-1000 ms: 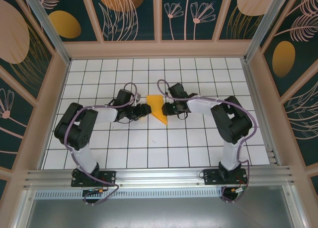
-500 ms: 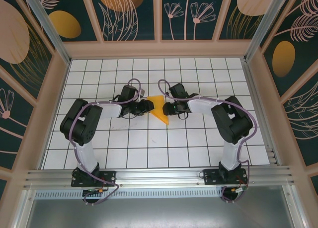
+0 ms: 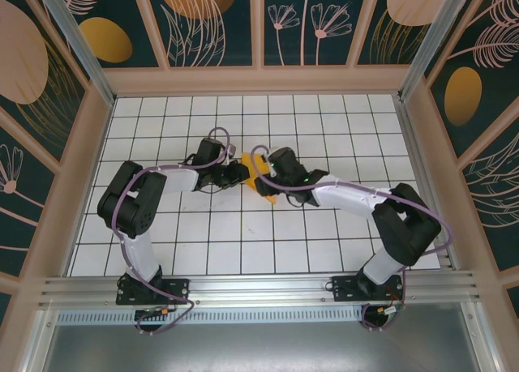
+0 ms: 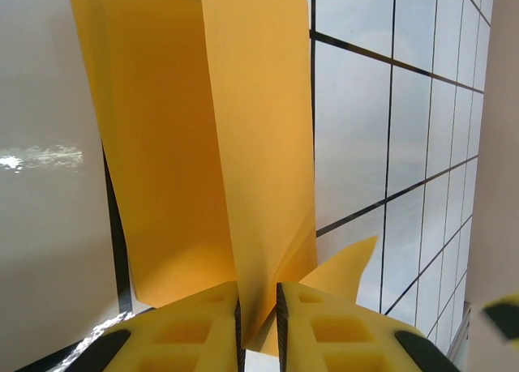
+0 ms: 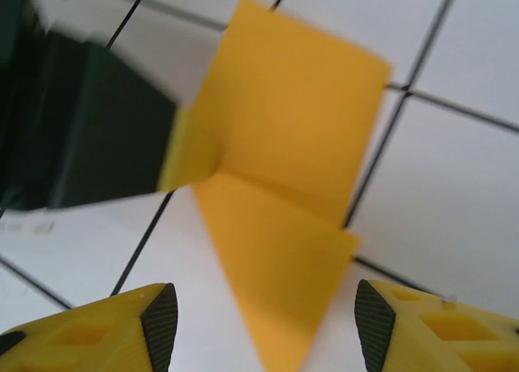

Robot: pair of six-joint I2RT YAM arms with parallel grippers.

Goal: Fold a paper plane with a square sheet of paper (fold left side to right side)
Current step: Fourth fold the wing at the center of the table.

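The left pincer is clenched on the near-left edge of the thin orange-yellow sheet of paper. In its wrist view the yellow pads meet with the paper running between them, and one panel rises steeply off the white gridded table. A second ago this pincer stood apart from the paper's left side with its jaws wide. It has since slid in to that edge and pinched it.

The right pincer has left the paper's right edge and swung across to hover above the paper. Its jaws are now released and spread well apart, gripping nothing. The paper, already creased into a narrow pointed shape, lies under it with a small flap lifted on the left.

So the hold has passed from right to left. That looks like the set-up for carrying the left side over to the right, with the right pincer free to press the crease.
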